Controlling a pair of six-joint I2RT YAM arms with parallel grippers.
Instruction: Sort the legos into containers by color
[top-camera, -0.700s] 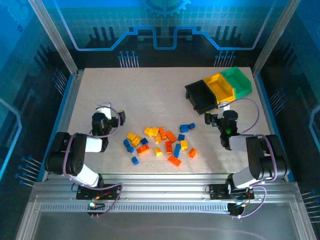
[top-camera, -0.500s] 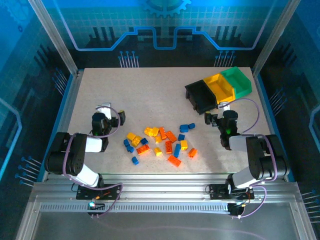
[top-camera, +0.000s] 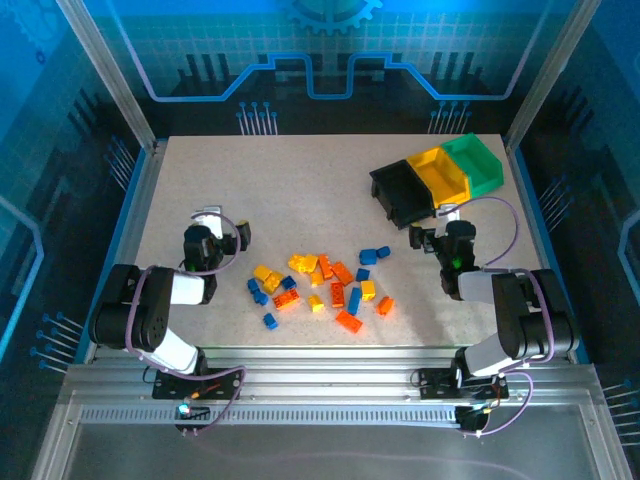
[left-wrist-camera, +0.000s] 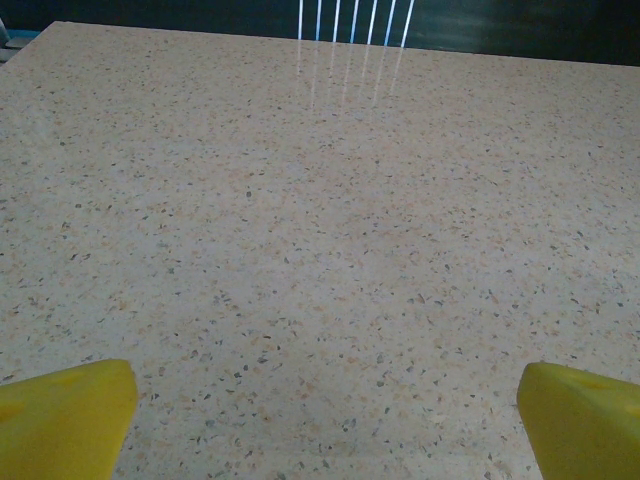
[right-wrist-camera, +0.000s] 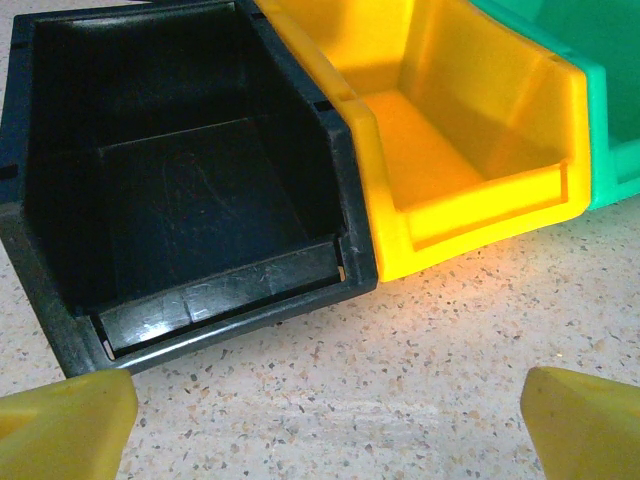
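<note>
Several legos (top-camera: 322, 282) in yellow, orange and blue lie scattered at the table's near middle. The containers stand joined in a row at the back right: black (top-camera: 401, 194), yellow (top-camera: 441, 175), green (top-camera: 473, 164). My left gripper (top-camera: 217, 228) rests low at the left, open, its yellow fingertips (left-wrist-camera: 65, 415) wide apart over bare tabletop. My right gripper (top-camera: 436, 228) sits just in front of the black bin (right-wrist-camera: 190, 200), open with nothing between its fingertips (right-wrist-camera: 585, 420). The yellow bin (right-wrist-camera: 450, 140) and a corner of the green bin (right-wrist-camera: 605, 110) look empty.
The speckled tabletop (top-camera: 290, 180) stretches free behind and left of the brick pile. A metal frame rail (top-camera: 320, 365) runs along the near edge, and blue-lit walls enclose the sides and back.
</note>
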